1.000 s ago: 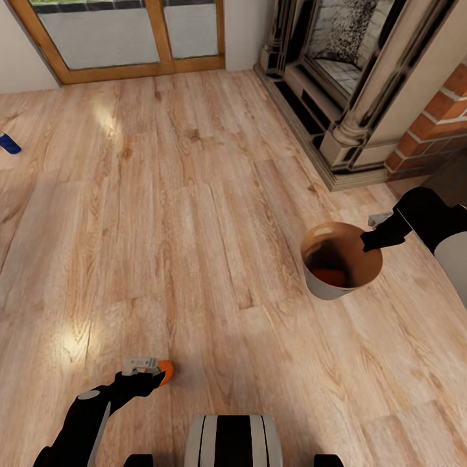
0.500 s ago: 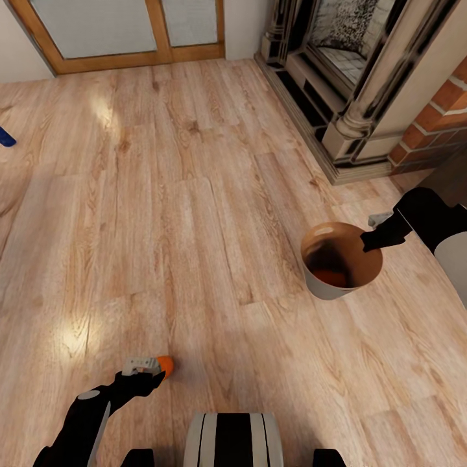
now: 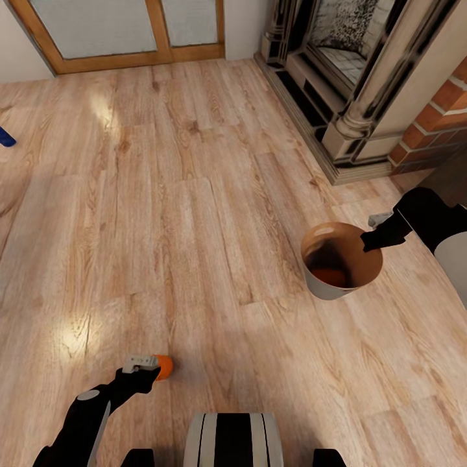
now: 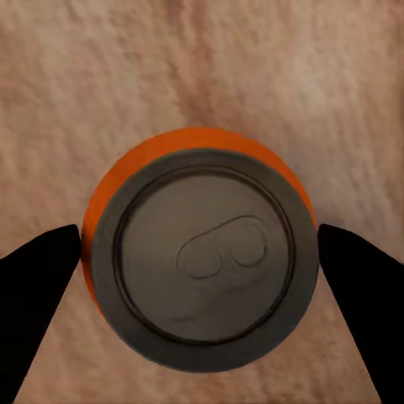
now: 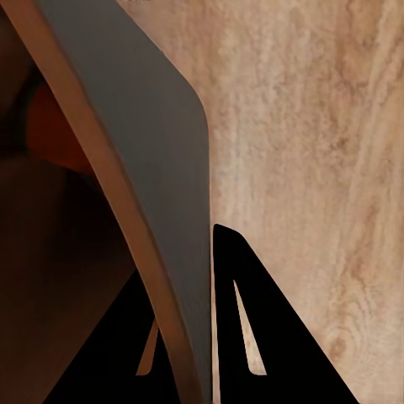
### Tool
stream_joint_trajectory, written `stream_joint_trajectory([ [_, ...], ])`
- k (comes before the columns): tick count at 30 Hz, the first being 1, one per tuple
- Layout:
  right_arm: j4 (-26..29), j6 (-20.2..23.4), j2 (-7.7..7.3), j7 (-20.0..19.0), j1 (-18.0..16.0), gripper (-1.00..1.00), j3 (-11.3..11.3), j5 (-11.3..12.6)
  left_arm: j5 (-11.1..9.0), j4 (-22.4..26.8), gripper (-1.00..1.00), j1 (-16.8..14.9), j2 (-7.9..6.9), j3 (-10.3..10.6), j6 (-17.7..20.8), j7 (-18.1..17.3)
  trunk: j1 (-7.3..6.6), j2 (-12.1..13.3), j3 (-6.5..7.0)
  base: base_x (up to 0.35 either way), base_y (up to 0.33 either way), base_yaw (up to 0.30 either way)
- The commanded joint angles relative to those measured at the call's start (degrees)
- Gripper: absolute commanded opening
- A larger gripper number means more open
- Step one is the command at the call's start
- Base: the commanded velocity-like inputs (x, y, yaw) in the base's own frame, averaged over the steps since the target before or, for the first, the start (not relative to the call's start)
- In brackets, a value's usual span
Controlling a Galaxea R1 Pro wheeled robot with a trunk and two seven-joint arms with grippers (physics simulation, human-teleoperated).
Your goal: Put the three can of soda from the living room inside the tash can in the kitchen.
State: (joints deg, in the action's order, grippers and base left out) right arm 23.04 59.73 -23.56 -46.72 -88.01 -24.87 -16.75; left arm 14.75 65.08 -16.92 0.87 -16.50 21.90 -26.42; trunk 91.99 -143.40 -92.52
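Note:
My left gripper (image 3: 150, 367) is shut on an orange can of soda (image 3: 163, 366) low at the front left, just above the wooden floor. In the left wrist view the orange can's grey top (image 4: 204, 261) sits between the two black fingers (image 4: 34, 303), which press on its sides. The tash can (image 3: 324, 285), pale grey outside and brown inside, hangs at the right with my right gripper (image 3: 375, 241) shut on its rim. Its wall (image 5: 143, 126) runs between the right fingers (image 5: 244, 337). A second orange can (image 3: 331, 277) lies inside it. A blue can (image 3: 5, 137) lies at the far left edge.
A stone fireplace (image 3: 350, 78) with a brick wall (image 3: 434, 130) beside it stands at the back right. Wood-framed glass doors (image 3: 130, 32) close the back wall. Open wooden floor (image 3: 194, 194) spreads across the middle.
The whole view shifted a little between one second and half a second ago, as the camera moved. Since then the left wrist has turned slightly with the orange can. The right arm and bin stay put.

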Motion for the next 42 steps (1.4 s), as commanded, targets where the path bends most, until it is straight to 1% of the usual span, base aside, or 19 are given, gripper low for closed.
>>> stream_joint_trajectory([
  [1, -0.01, 0.27, 0.0, -0.2, -0.03, -1.0, 0.09, 0.58, 0.37, -0.03, -1.0, 0.0, -0.03, -0.03, -0.15, 0.11, 0.0, 0.0, 0.0, 0.0, 0.0, 0.0],
  [2, -0.01, 0.27, 0.0, -0.21, -0.02, -1.0, 0.09, 0.58, 0.37, -0.04, -1.0, 0.0, -0.03, -0.03, -0.13, 0.12, 0.0, 0.0, 0.0, 0.0, 0.0, 0.0],
  [14, -0.01, 0.27, -0.03, -0.21, -0.02, -1.0, 0.11, 0.58, 0.66, -0.26, -1.0, -0.04, -0.08, -0.01, 0.32, 0.2, -0.31, 0.16, 2.66, 0.0, 0.0, 0.0],
  [26, -0.01, 0.27, 0.01, -0.21, 0.07, -1.0, 0.16, 0.6, 0.65, -0.36, -1.0, -0.04, -0.06, 0.02, 0.27, 0.2, -2.95, 4.97, 4.82, 0.0, 0.0, 0.0],
  [28, -0.01, 0.27, 0.08, -0.21, 0.1, -1.0, 0.28, 0.7, 0.4, -0.37, -1.0, -0.04, -0.15, -0.14, 0.49, -0.49, -3.39, 5.77, 5.17, 0.0, 0.0, 0.0],
  [29, -0.04, 0.27, 0.17, -0.21, 0.1, -1.0, 0.37, 0.78, 0.33, -0.31, -1.0, -0.07, -0.18, -0.16, 0.94, -1.47, -3.61, 6.17, 5.35, 0.0, 0.0, 0.0],
  [31, -0.07, 0.27, 0.5, -0.21, 0.16, -1.0, 0.49, 1.0, 0.03, 0.38, -1.0, -0.35, -0.34, -0.17, 4.01, -5.09, -4.05, 6.98, 5.71, 0.0, 0.0, 0.0],
  [32, -0.08, 0.27, 0.82, -0.21, 0.18, -1.0, 0.68, 1.15, -0.06, 1.73, -1.0, -1.29, -0.85, -0.19, 6.52, -7.09, -4.27, 7.38, 5.89, 0.0, 0.0, 0.0],
  [35, -0.09, 0.27, 0.98, -0.21, 0.19, -1.0, 0.82, 1.29, -0.13, 3.05, -1.0, -2.12, -1.74, -0.19, 8.07, -8.17, -4.93, 8.58, 6.43, 0.0, 0.0, 0.0],
  [37, -0.11, 0.27, 1.14, -0.27, 0.31, -1.0, 0.94, 1.39, -0.21, 5.02, -1.0, -3.33, -3.59, -0.2, 10.41, -8.96, -5.36, 9.38, 6.79, 0.0, 0.0, 0.0],
  [38, -0.13, 0.27, 1.18, -0.27, 0.41, -1.0, 0.98, 1.42, -0.22, 5.64, -1.0, -3.64, -4.01, -0.2, 11.26, -9.19, -5.58, 9.78, 6.97, 0.0, 0.0, 0.0],
  [39, -0.15, 0.27, 1.3, -0.29, 0.92, -1.0, 1.34, 1.58, -0.18, 7.88, -1.0, -4.56, -5.1, -0.16, 14.15, -10.53, -5.8, 10.19, 7.15, 0.0, 0.0, 0.0],
  [40, -0.14, 0.27, 1.37, -0.29, 1.22, -1.0, 1.58, 1.75, -0.13, 8.67, -1.0, -5.05, -5.52, -0.13, 15.2, -11.24, -6.02, 10.59, 7.33, 0.0, 0.0, 0.0],
  [41, -0.11, 0.27, 1.73, -0.26, 2.06, -1.0, 2.12, 2.4, -0.05, 10.0, -1.0, -6.42, -7.09, -0.09, 18.1, -13.59, -6.24, 10.99, 7.51, 0.0, 0.0, 0.0],
  [42, -0.09, 0.27, 1.93, -0.25, 2.5, -1.0, 2.33, 2.72, -0.05, 10.48, -1.0, -7.15, -8.04, -0.1, 19.73, -14.92, -6.46, 11.39, 7.69, 0.0, 0.0, 0.0],
])
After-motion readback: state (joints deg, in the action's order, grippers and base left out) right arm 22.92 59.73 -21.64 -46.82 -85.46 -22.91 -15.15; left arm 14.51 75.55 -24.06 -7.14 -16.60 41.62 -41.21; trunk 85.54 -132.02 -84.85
